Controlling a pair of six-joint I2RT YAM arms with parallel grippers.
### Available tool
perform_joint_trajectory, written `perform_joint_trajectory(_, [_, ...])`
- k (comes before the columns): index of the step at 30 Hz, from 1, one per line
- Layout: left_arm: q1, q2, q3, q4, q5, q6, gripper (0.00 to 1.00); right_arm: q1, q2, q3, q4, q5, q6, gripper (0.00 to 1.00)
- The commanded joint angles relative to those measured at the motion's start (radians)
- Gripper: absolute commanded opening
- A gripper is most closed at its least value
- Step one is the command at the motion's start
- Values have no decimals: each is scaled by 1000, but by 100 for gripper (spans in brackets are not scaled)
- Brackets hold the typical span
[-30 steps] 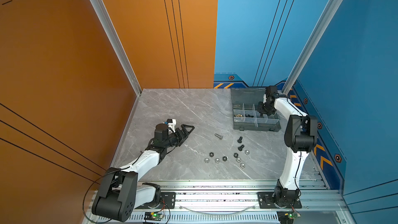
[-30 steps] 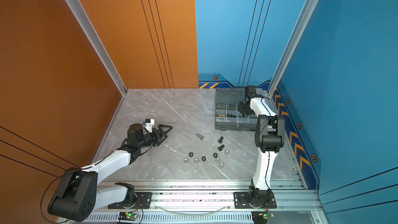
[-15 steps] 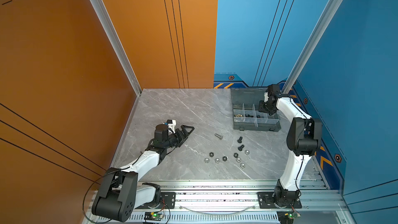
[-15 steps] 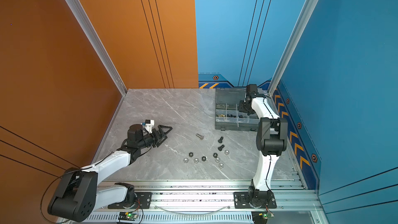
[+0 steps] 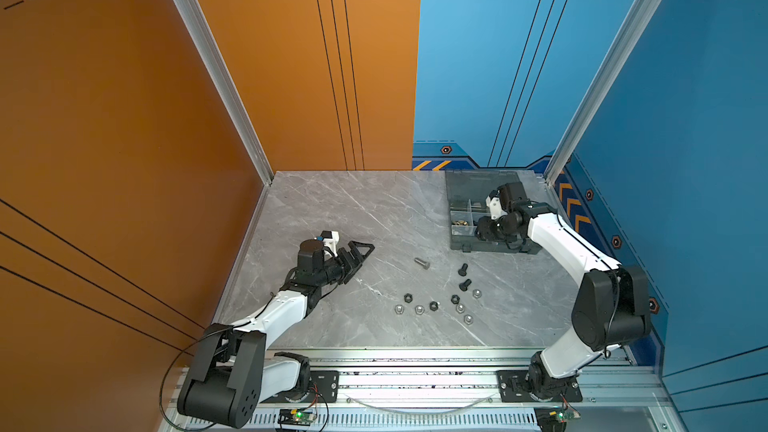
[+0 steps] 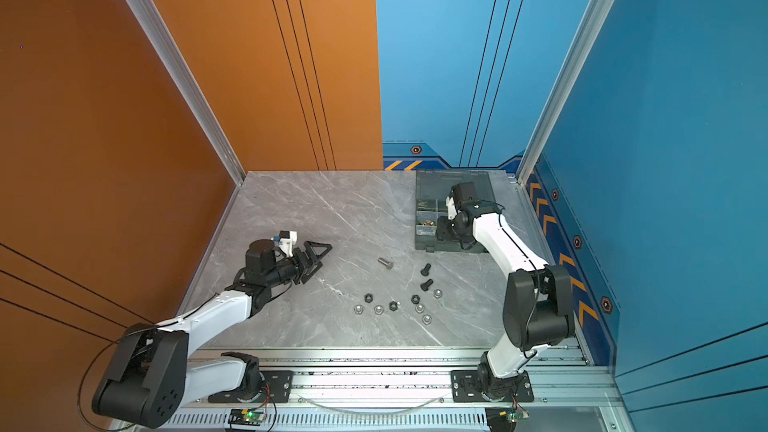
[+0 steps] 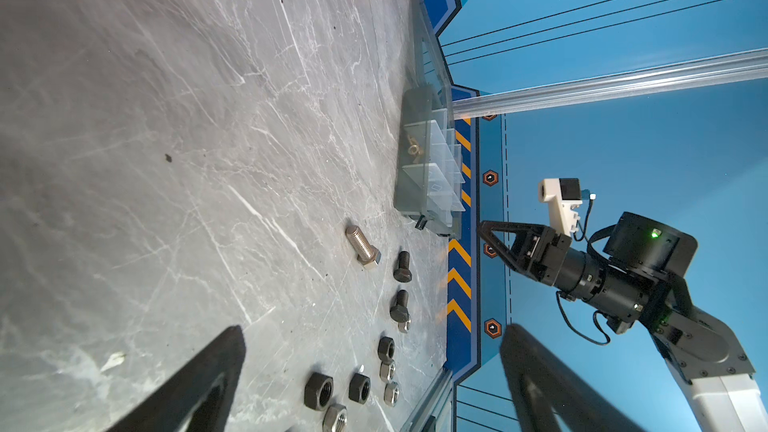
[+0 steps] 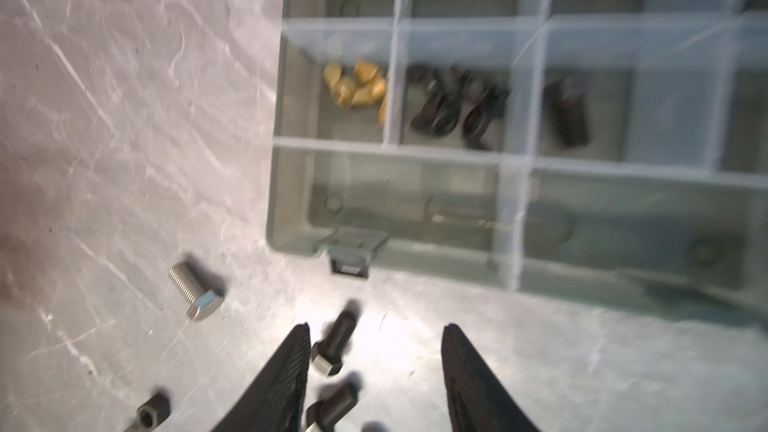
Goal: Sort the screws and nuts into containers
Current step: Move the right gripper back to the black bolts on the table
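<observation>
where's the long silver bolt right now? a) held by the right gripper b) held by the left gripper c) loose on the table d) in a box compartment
C: the silver bolt lies loose on the table, outside the organiser box and beside the two black bolts.

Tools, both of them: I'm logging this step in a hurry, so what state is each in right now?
Left tool: open, holding nothing.
Right tool: open, holding nothing.
</observation>
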Motion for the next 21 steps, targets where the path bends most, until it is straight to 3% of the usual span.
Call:
perform_joint_trajectory(1, [8,4,-4,-7,10,14,98,69,-58,-49,-17,65,108,56])
perform_joint_trajectory(9, [11,17,0,0,16,16,98,209,-94,-163,27,247,359,62])
perform_joint_trajectory(14, [13,38,10,7,27,20,98,244,-56,-207,70,231,492,63])
perform_joint_trajectory(21, [14,62,10,30,38,19,98,261,30,-213,116,209,561,63])
